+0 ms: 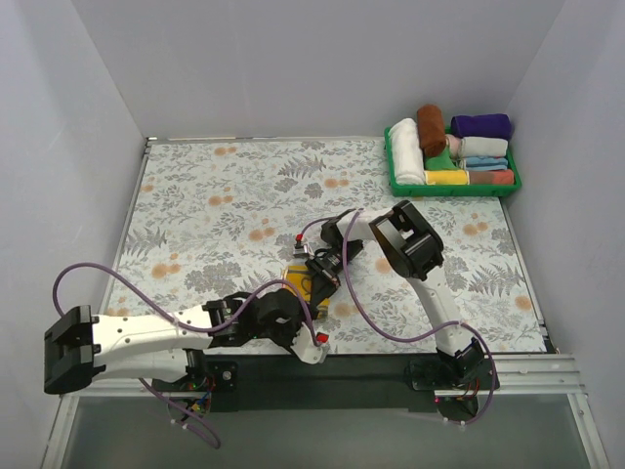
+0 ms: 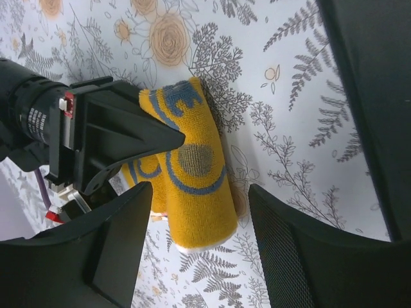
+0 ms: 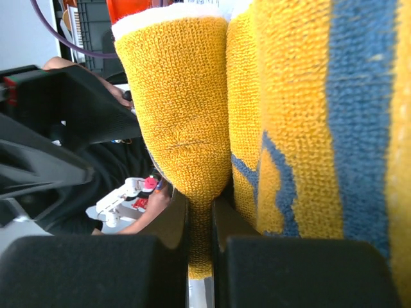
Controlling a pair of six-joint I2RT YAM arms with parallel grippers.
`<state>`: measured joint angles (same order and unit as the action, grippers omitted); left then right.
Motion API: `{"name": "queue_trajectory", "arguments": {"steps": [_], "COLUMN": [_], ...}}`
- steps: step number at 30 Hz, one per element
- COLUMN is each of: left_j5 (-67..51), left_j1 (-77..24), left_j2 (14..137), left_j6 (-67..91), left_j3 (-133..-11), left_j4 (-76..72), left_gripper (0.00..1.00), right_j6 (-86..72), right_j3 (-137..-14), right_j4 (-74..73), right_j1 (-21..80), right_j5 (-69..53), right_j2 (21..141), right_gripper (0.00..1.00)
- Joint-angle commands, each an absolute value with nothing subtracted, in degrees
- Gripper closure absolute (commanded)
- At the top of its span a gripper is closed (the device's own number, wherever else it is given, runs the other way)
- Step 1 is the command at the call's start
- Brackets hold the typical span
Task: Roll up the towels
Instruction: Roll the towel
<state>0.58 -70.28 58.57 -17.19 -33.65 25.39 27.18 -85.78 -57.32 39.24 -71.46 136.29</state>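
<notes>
Right gripper clenched on the mustard-yellow towel; left gripper spread wide, grasping nothing.
Only your right wrist view shows the pinch: a fold of yellow pile squeezed between the two fingers, with blue-grey markings alongside. Only the left wrist view shows the shape: the towel is a loose roll lying on the table, the right arm's black finger is across its upper end, and the left fingers stand on either side of its near end. In the top view both wrists hide most of it, near the table's front middle. That view alone gives you the rust-brown towel, rolled, in the green tray at the back right corner among other rolled cloths. The surface is a floral tablecloth with grey ferns and orange blooms. Plain pale walls stand on three sides.
</notes>
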Motion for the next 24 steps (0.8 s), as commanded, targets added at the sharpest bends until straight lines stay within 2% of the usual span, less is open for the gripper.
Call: {"name": "queue_trajectory", "arguments": {"steps": [1, 7, 13, 19, 23, 24], "left_j5": [12.82, 19.15, 18.46, 17.93, 16.62, 15.57], "left_j1": [-72.51, -74.27, -74.27, -74.27, -74.27, -74.27], "left_j2": [60.20, 62.58, 65.12, 73.64, 76.99, 77.43], "left_j6": [-16.26, -19.07, -20.21, -19.60, -18.81, -18.63], "left_j3": [-30.59, -23.12, -18.28, -18.63, -20.12, -20.47], "left_j4": [14.17, 2.74, -3.86, -8.17, -6.35, -5.20], "left_gripper": [0.43, 0.42, 0.41, 0.41, 0.54, 0.62], "right_j6": [31.29, 31.46, 31.47, 31.11, 30.59, 30.32], "right_j3": [-85.43, -85.78, -85.61, -85.52, -85.43, -85.52], "right_j4": [-52.56, -52.65, -52.56, -52.38, -52.38, -52.38], "right_j1": [38.76, 38.58, 38.58, 38.58, 38.67, 38.50], "right_j5": [-55.99, -55.90, -56.69, -56.34, -55.29, -55.20], "right_j2": [141.94, 143.44, 143.61, 143.26, 142.47, 142.04], "right_gripper": [0.99, 0.99, 0.99, 0.99, 0.99, 0.99]}}
